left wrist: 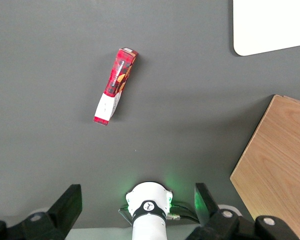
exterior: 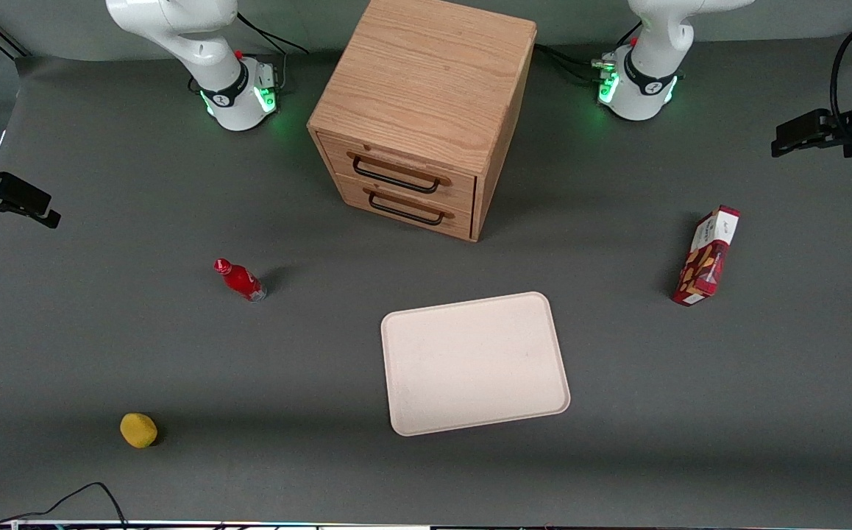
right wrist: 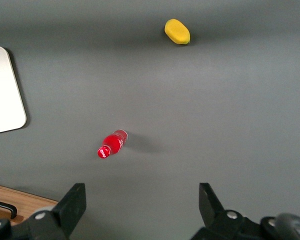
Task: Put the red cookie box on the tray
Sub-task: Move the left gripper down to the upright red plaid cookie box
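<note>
Grey matting covers the whole table [exterior: 102, 353], w/ a wooden 2-drawer cabinet [exterior: 419, 110] standing between the arm bases.

Front view: red cookie box [exterior: 706, 255] stands on the mat toward the working arm's end, well apart from the tray [exterior: 474, 363], which sits nearer the camera than the cabinet w/ nothing on it. Left gripper [exterior: 801, 138] hangs high at that same end of the table, farther from the camera than the box and not touching it. So nothing done yet, by my read: approach, grasp, carry and set-down are all left. Also here: a small red bottle [exterior: 240, 280] and a yellow lemon-like thing [exterior: 138, 430] toward the parked arm's end.

Left wrist view: looks straight down on the box [left wrist: 115, 85], showing its white end and narrow top, which the front view gives only at a slant. Gripper [left wrist: 137, 205] has its 2 fingers [left wrist: 67, 205] spread wide, holding nothing; front view can't tell that. 1 corner of the tray [left wrist: 270, 25] and the cabinet top [left wrist: 275, 170] show too.

Right wrist view: no box, no working gripper. Only the bottle [right wrist: 111, 144], the yellow thing [right wrist: 177, 31], a tray edge [right wrist: 5, 90] and a bit of cabinet w/ handle [right wrist: 5, 205]; it does show the bottle's cap end-on.
</note>
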